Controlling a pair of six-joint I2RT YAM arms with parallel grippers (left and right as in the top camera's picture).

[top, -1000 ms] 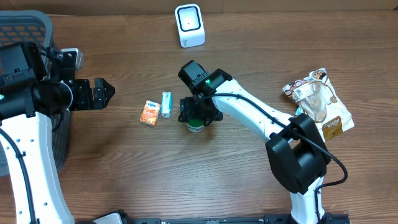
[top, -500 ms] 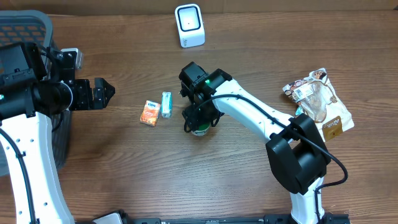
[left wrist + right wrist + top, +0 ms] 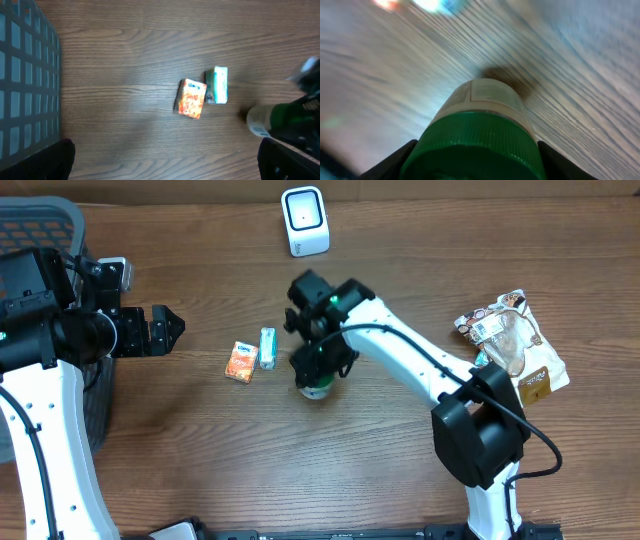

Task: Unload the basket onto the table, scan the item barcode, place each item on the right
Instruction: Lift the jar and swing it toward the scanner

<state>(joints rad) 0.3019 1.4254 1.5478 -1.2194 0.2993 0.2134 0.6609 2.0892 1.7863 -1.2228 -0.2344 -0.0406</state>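
Note:
A small bottle with a green cap and a pale labelled body is held just above the middle of the table. My right gripper lifts it up, and its dark fingers press both sides of the cap, so it is shut on the bottle. The right wrist view is blurred. The white barcode scanner stands at the far edge. Far to the left, my left gripper hangs open with nothing in it, and the bottle shows at the right of its view.
An orange box and a teal box lie side by side just left of the bottle. A grey basket stands at the far left. A snack bag lies at the right.
The right gripper's jaws have narrowed onto the bottle's cap and its wrist has shifted slightly toward the far side. The left arm has not moved.

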